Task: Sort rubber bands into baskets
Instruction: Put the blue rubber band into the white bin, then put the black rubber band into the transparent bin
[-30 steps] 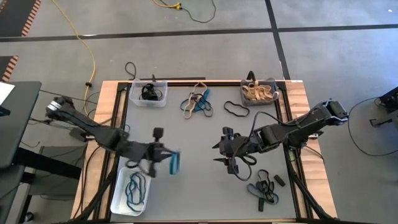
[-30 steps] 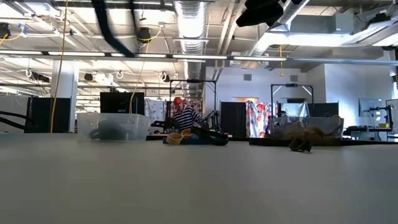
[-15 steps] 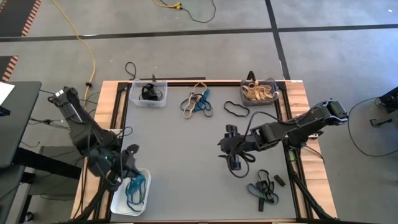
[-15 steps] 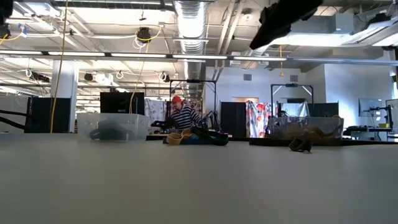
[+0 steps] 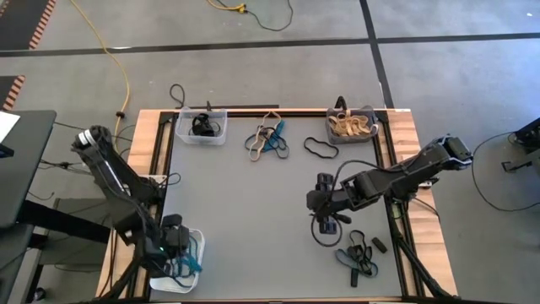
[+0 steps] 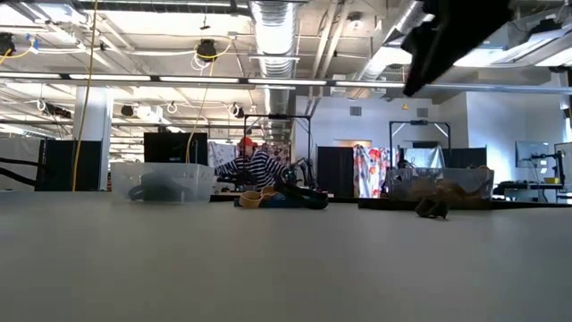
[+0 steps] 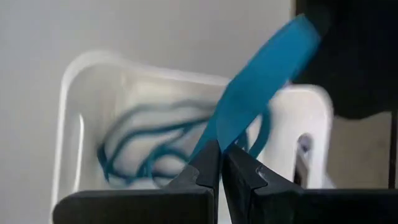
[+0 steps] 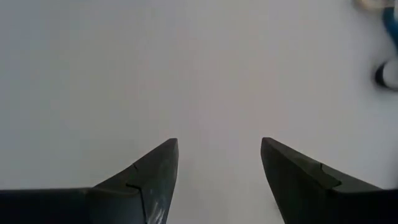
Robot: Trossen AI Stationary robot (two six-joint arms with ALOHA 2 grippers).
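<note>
The left gripper [image 5: 173,253] has swung back from the middle of the table [image 5: 253,203] to hang over the white basket [image 5: 160,283] at the table's near left corner; a second ago it was well out over the mat beside that basket. Its fingers are pinched shut on a teal band [image 7: 255,81], which in the left wrist view rises from between the closed tips above the white basket [image 7: 81,81], where more teal loops [image 7: 155,149] already lie.

The right gripper [image 5: 325,232] has also moved: a second ago it was farther toward the table's centre, and now it sits nearer the loose pile of bands [image 5: 359,257] toward the near right corner. Its fingers [image 8: 155,171] stand wide apart over bare table, holding nothing.

Everything else matches the earlier frames. The clear basket [image 5: 201,127] at the far left of the table holds black bands, the dark grey basket [image 5: 352,127] at the far right holds tan ones, and between them lies a mixed cluster of bands [image 5: 268,139] with a single black loop [image 5: 321,149] just beside the grey basket. In the low view a person [image 6: 255,165] in a striped top, far behind the table, has shifted slightly
</note>
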